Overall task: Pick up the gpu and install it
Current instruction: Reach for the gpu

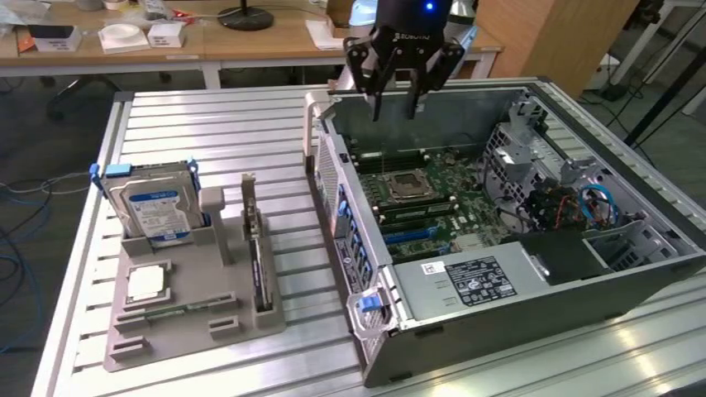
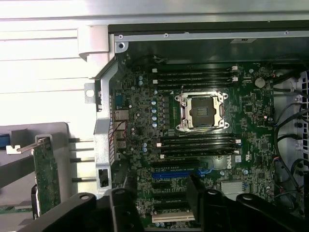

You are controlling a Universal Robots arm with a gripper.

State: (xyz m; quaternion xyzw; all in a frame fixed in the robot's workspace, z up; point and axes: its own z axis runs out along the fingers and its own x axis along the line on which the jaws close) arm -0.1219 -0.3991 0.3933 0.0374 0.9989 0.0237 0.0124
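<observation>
On slatted aluminium table (image 1: 198,124): open computer case (image 1: 574,302) toward the exterior view's right, grey parts holder (image 1: 198,265) toward its left. Above case's far end: gripper (image 1: 396,109), fingers spread wide, holding nothing. Well apart from gripper, off toward the exterior view's left and nearer the camera: gpu (image 1: 258,256), untouched. Stands on edge in holder slot near case wall, long axis roughly parallel to that wall. Looks thin, flat, dark, longer than blue-labelled hard drive (image 1: 160,211) beside it; end bracket hard to make out.
</observation>
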